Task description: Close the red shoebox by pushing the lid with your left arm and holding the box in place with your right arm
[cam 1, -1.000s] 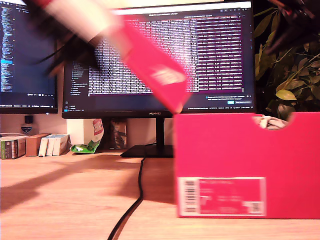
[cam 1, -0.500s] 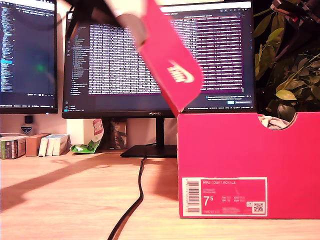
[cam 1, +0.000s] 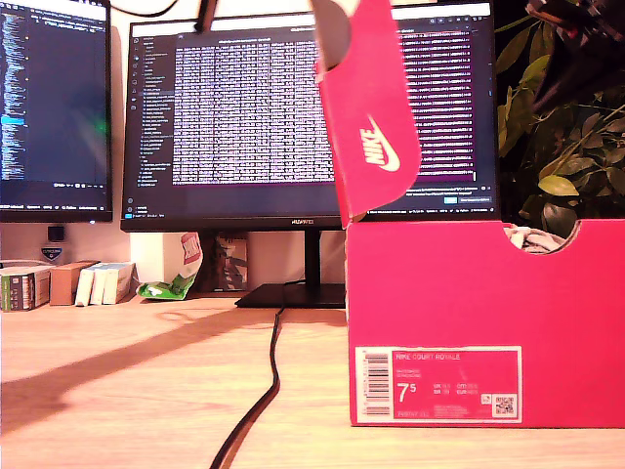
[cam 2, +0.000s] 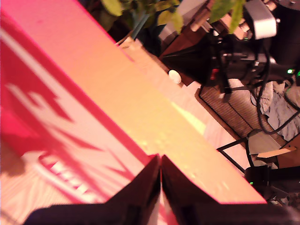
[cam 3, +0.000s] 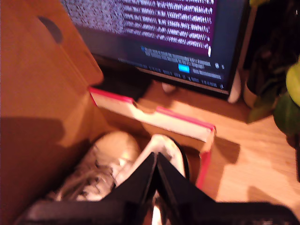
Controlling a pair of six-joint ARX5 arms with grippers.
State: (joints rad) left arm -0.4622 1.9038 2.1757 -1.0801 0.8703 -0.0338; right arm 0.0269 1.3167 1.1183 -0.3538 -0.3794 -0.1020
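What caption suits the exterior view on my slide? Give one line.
Red shoebox on a wooden desk, its hinged lid raised nearly upright before a monitor.

Place: a desk workspace, an office or home office.
Screens: two computer monitors, a large monitor [cam 1: 308,112] in the middle of the exterior view and a second monitor [cam 1: 54,107] at that view's left, both filled with dense text.
Surface: a wooden desk [cam 1: 146,381] with a black cable [cam 1: 262,391] running across it.
Clutter: small boxes [cam 1: 63,283] at the far left.
Greenery: a leafy plant [cam 1: 557,117] at the far right.
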